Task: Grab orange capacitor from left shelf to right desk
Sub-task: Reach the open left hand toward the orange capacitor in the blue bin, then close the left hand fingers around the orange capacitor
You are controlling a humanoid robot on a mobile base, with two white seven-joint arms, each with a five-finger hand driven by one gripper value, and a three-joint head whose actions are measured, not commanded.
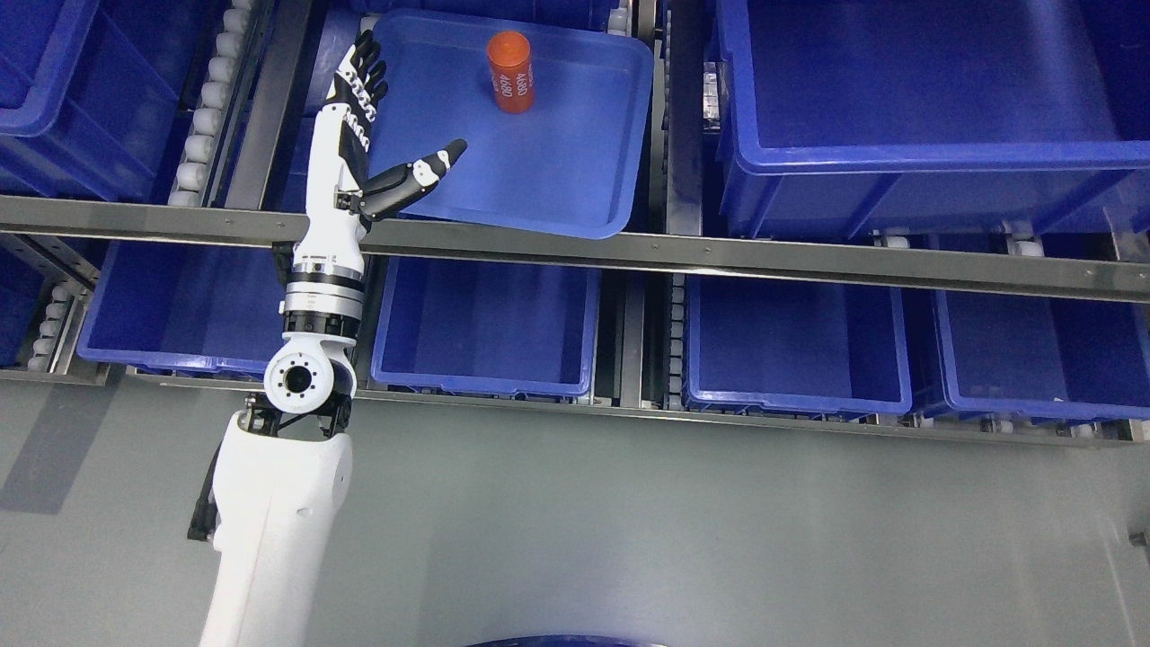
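An orange capacitor (510,72) with white print stands upright near the far end of a shallow blue tray (539,180) on the upper shelf level. My left hand (382,126) reaches up over the tray's left rim, to the left of the capacitor and clearly apart from it. Its fingers (364,76) point forward and the thumb (422,172) sticks out to the right, so the hand is open and holds nothing. The right arm does not show.
A steel shelf rail (719,256) crosses the picture below the tray. A large blue bin (916,162) sits at the upper right, another at the upper left (81,108). Several blue bins (490,314) line the lower level. Grey floor (674,539) lies below.
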